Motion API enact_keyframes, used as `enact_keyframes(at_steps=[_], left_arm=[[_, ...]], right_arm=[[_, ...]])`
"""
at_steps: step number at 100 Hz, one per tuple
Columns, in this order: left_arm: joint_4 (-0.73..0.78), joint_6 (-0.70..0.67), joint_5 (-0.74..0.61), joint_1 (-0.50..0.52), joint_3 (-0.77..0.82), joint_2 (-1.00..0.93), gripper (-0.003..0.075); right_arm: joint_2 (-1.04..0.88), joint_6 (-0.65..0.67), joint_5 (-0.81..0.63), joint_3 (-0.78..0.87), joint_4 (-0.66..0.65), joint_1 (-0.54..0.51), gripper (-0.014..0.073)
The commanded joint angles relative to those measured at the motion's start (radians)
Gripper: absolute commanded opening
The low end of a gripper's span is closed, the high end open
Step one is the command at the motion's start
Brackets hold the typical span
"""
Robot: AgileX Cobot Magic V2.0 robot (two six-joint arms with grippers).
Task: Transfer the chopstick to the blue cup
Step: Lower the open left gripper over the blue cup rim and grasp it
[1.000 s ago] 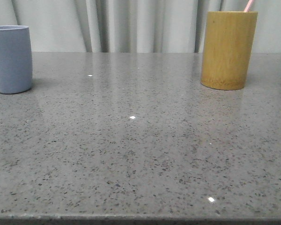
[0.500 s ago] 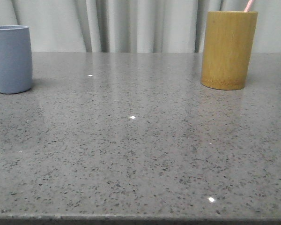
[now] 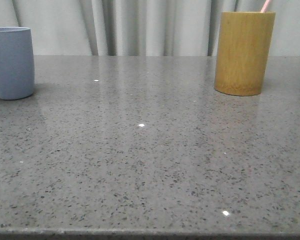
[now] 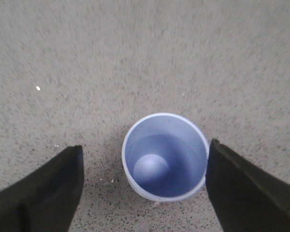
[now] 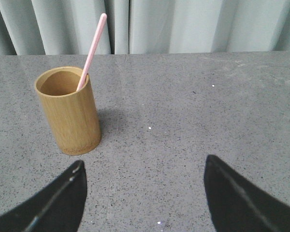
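Spreading wide, the speckled grey tabletop (image 3: 140,150) carries a bamboo cup (image 3: 244,52) at its far right edge holding the leaning pink chopstick (image 5: 92,50), the blue cup (image 3: 11,62) far left, empty beneath the left gripper's (image 4: 144,186) wide-spread jaws, the right gripper (image 5: 144,193) likewise agape.

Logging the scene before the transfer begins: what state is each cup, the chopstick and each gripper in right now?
blue cup: upright, empty, standing on the table
bamboo cup: upright, holding the chopstick
chopstick: leaning in the bamboo cup, upper end sticking out, not gripped
left gripper: jaws open, above the blue cup
right gripper: jaws open, holding nothing
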Motion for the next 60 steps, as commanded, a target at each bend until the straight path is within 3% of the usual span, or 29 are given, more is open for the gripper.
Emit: enact_keyframes(at_steps=[1, 45, 60], left_arm=[[-0.014, -0.002, -0.007, 0.003, -0.060, 0.046, 0.0513], [-0.020, -0.002, -0.004, 0.003, -0.065, 0.198, 0.0510], [-0.025, -0.002, -0.006, 0.003, -0.065, 0.217, 0.0417]], right_arm=[[0.016, -0.008, -0.076, -0.036, -0.007, -0.006, 0.0519], [0.016, -0.008, -0.062, -0.036, -0.007, -0.006, 0.0519], [0.016, -0.008, -0.062, -0.036, -0.007, -0.006, 0.0519]])
